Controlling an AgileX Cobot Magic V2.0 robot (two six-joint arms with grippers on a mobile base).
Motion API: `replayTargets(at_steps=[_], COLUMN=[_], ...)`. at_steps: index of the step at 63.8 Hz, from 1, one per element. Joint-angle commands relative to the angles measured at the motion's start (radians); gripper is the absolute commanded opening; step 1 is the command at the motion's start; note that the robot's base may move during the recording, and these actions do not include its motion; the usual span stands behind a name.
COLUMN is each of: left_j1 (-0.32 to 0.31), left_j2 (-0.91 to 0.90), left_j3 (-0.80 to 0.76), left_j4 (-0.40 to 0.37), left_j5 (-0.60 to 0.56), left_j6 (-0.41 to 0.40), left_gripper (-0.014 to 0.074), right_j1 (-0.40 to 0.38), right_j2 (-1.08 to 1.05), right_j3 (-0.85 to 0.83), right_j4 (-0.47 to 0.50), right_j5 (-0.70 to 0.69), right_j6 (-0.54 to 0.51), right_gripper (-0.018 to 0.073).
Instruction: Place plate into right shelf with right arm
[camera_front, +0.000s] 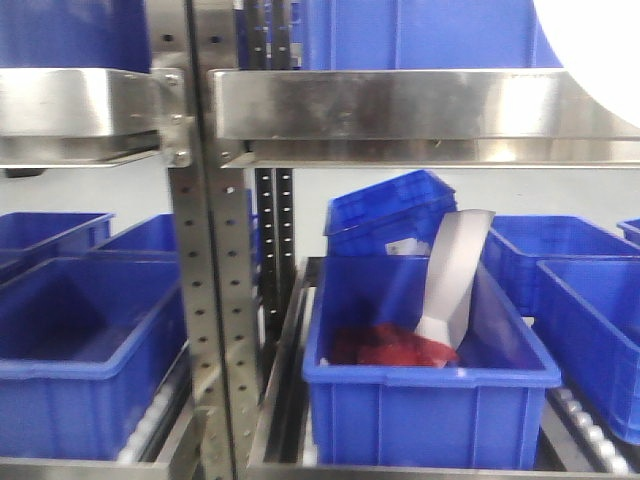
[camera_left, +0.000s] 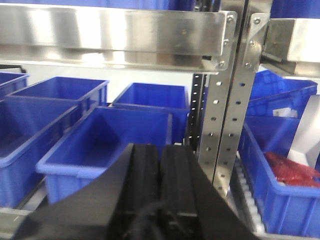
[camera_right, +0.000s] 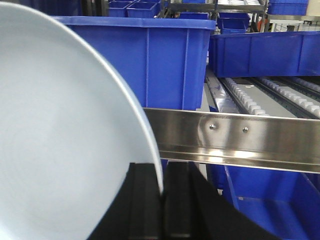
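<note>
My right gripper (camera_right: 161, 172) is shut on the rim of the pale bluish-white plate (camera_right: 60, 135), which stands on edge and fills the left of the right wrist view. The plate's edge also shows at the top right of the front view (camera_front: 598, 50). The right shelf's steel rail (camera_right: 235, 139) runs just ahead of the plate, with blue bins (camera_right: 150, 60) on the level above it. In the front view the rail (camera_front: 400, 105) spans the top. My left gripper (camera_left: 160, 165) is shut and empty, low before the left rack's upright (camera_left: 227, 105).
A blue bin (camera_front: 425, 370) below the rail holds a red item (camera_front: 395, 345) and a white scoop-like piece (camera_front: 455, 275). More blue bins (camera_front: 80, 350) sit left and right. A perforated steel upright (camera_front: 205, 300) divides the racks. Roller tracks (camera_right: 250, 100) lie on the shelf.
</note>
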Motion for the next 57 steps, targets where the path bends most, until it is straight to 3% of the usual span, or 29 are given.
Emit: replayTargets(at_steps=[1,57], left_j1=[-0.006,-0.006], left_j2=[-0.002,-0.002], left_j3=[0.008,0.008], left_j4=[-0.004,-0.004], left_j5=[-0.085,-0.085], left_j6=[0.003,0.003], left_gripper=[-0.0047,-0.0047], right_j1=[-0.005,-0.005], right_j2=[0.009,0.009], right_j3=[-0.028,-0.028], right_j4=[-0.009,-0.009], right_j5=[-0.108,-0.108], right_j6=[-0.003,-0.003], right_gripper=[0.0054,0.0054])
